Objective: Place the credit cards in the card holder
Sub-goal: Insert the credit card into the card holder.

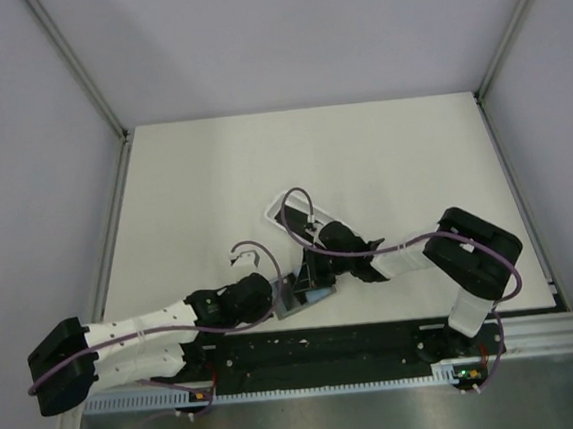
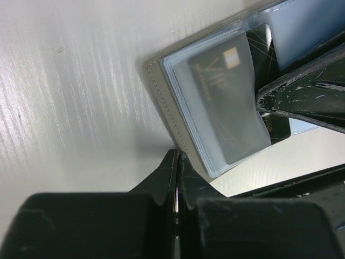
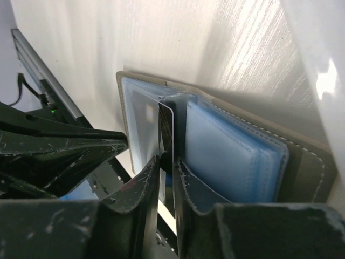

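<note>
One camera overhead; two close wrist cameras share the card holder (image 3: 237,154).

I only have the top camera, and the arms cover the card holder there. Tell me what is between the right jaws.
Observer: A black card lies nearly flat with its free end at the right jaws, pushed in among the clear sleeves of the open card holder.
Operator: Report the left jaws.
Observer: Shut, tips at the holder's grey edge; whether they pinch it, I can't tell.
Operator: Say whether any card is already in.
Observer: Not fully: the dark card marked VIP lies only partly behind clear plastic.
</note>
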You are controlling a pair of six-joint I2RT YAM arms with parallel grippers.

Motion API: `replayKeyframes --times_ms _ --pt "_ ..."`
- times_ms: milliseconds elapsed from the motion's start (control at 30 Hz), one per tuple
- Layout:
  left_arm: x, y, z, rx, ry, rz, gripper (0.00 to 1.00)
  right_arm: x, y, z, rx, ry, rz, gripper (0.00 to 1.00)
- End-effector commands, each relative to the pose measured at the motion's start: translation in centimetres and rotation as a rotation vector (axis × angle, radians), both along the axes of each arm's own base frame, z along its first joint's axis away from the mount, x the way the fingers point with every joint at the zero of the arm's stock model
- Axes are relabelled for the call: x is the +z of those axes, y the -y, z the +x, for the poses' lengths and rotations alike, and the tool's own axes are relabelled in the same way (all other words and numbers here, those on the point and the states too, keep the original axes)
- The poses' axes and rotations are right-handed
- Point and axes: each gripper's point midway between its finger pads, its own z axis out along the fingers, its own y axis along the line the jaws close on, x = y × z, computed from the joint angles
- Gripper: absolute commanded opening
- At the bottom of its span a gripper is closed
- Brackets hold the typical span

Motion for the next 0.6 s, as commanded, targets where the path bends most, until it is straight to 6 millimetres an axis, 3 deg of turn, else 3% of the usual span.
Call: replayKeyframes --times_ms 0,233,467,567 --pt "-1.0 -1.2 -0.9 -0.010 -0.026 0.039 0.00 0.0 1.3 -0.1 0.012 0.062 -0.128 0.21" --pt "-1.0 -1.3 -0.9 -0.004 -0.026 0.034 0.00 2.3 2.8 0.9 -0.002 0.141 -0.216 0.40" --pt "-0.8 -0.9 -0.7 -0.008 -0.020 0.029 0.00 3.9 3.6 1.6 -0.016 0.189 -0.259 0.42" --pt "-0.7 -0.8 -0.6 -0.012 -0.020 0.028 0.00 3.9 4.2 2.0 -0.031 0.214 -0.289 0.38"
